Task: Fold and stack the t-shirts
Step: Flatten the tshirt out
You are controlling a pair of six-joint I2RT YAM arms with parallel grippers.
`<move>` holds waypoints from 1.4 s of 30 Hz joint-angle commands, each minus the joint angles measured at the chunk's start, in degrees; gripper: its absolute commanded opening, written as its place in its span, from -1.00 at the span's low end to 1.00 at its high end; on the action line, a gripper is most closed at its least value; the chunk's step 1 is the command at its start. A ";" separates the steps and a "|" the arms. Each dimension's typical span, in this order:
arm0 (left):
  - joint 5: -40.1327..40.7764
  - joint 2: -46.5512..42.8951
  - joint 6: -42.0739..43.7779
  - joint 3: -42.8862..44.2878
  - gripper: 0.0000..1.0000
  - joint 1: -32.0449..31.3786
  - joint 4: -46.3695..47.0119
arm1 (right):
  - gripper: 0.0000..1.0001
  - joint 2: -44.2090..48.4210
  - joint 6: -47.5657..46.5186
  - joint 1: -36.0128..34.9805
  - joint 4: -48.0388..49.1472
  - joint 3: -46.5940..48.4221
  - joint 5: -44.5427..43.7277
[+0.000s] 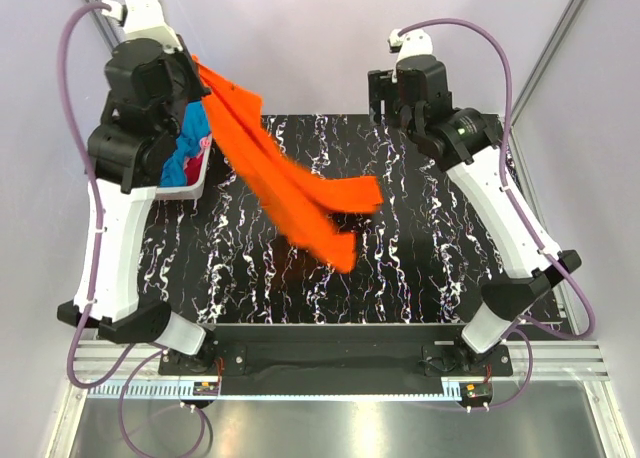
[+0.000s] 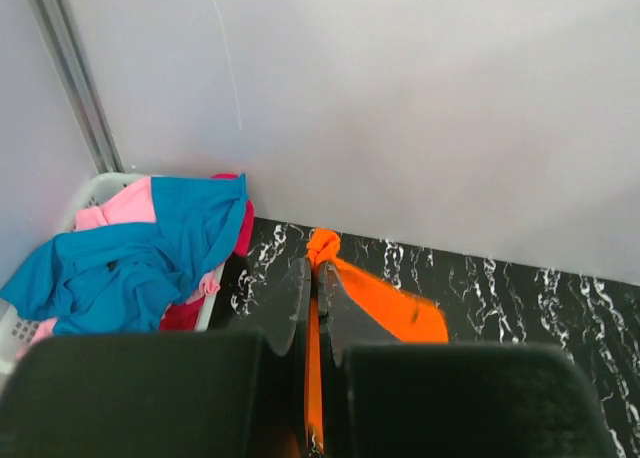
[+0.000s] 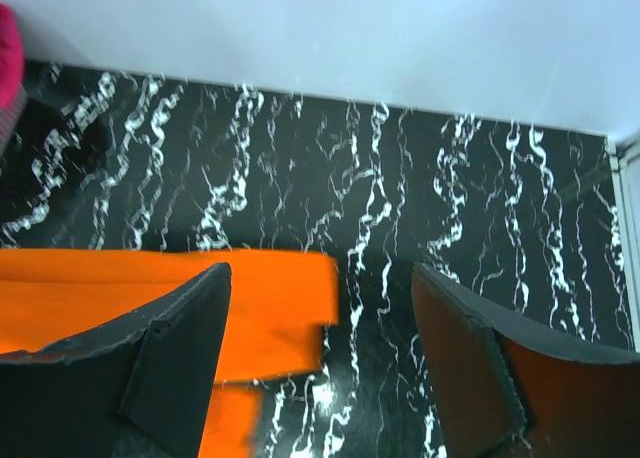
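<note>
On the table (image 1: 420,228) the orange shirt (image 1: 290,183) hangs from ten o'clock toward centre, pinched tight in the left gripper (image 2: 312,270) beside the basket (image 2: 95,190) holding a blue shirt (image 2: 150,248), probably lifted for spreading; the right gripper (image 3: 320,273), at one o'clock, gapes wide and empty

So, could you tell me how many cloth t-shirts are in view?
4. The vivid orange t-shirt hangs from the left gripper; a teal-blue t-shirt, a pink t-shirt and a red t-shirt lie in the white slatted plastic basket. Others may be hidden beneath.
</note>
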State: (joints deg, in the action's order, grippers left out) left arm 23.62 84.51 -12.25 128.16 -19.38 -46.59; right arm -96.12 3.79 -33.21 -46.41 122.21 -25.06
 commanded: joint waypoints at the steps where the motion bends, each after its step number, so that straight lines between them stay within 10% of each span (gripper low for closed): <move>1: -1.55 0.04 0.12 -2.47 -1.00 0.22 5.01 | 0.60 1.28 0.69 -0.10 2.03 -4.25 -1.05; 16: -0.95 -7.42 -3.04 -19.60 -1.00 0.22 5.02 | 0.45 -8.38 8.60 -0.36 5.09 -21.92 48.74; 25: 9.94 -14.36 -7.25 -28.40 -1.00 0.13 4.84 | 0.35 -15.94 12.38 -3.70 13.27 -23.61 61.08; 42: 19.01 -22.98 -16.22 -36.05 -1.00 0.13 -0.08 | 0.27 -51.79 4.21 -5.20 0.45 22.69 60.48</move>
State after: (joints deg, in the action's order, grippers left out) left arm 40.64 63.09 -26.61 92.64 -19.35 -47.11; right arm -144.73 10.24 -38.41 -41.71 137.67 36.64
